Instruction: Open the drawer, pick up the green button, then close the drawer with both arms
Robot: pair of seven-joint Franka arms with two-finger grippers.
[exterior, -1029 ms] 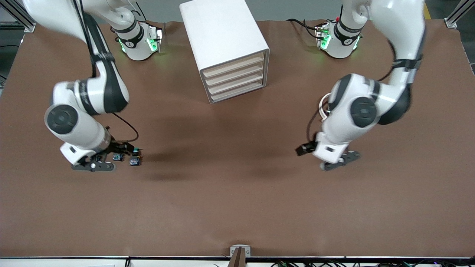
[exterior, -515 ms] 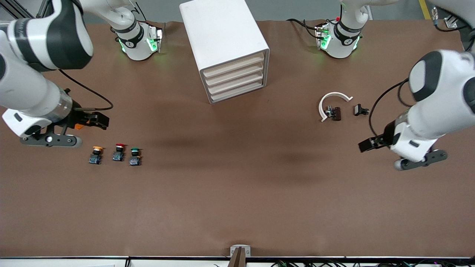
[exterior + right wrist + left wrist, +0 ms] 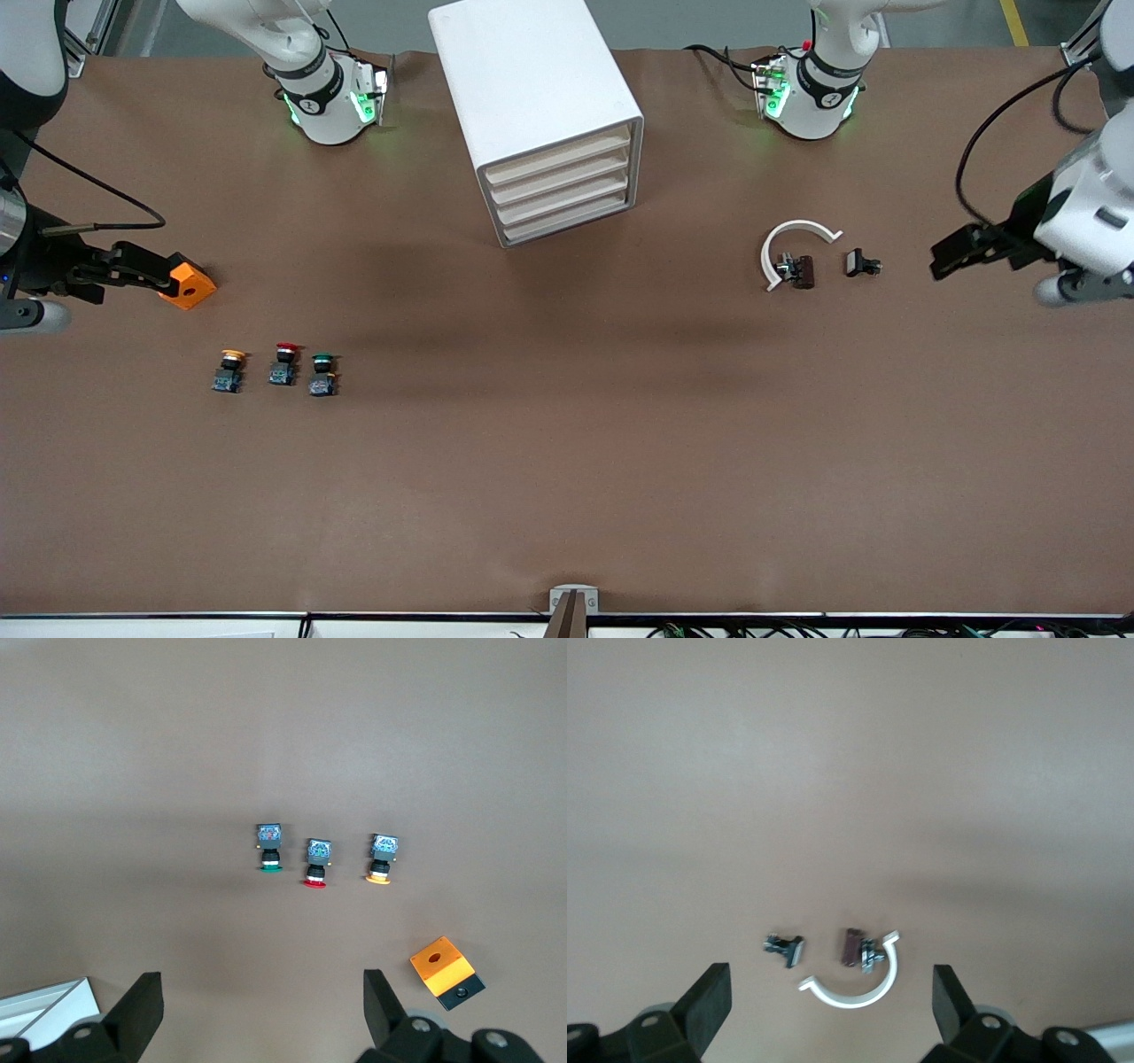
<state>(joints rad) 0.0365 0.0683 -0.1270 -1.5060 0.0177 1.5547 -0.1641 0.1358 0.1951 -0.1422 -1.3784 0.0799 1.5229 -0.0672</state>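
Observation:
The white cabinet [image 3: 532,97] stands between the two arm bases, and all four cream drawers are shut. The bottom drawer [image 3: 567,223] is flush with the rest. The green button [image 3: 322,372] stands on the brown table, nearer the front camera than the cabinet, toward the right arm's end. It also shows in the right wrist view [image 3: 268,849]. My right gripper [image 3: 146,268] [image 3: 257,1010] is open and empty in the air beside the orange block. My left gripper [image 3: 957,250] [image 3: 824,1010] is open and empty in the air over the left arm's end of the table.
A red button [image 3: 283,363] and a yellow button [image 3: 229,369] stand in a row with the green one. An orange block [image 3: 188,283] lies near them. A white arc piece [image 3: 784,241], a brown part [image 3: 803,271] and a small black clip [image 3: 859,263] lie toward the left arm's end.
Both arms have swung up and outward to the table's ends. The right gripper left the buttons, uncovering them and the orange block. The left gripper left the arc parts.

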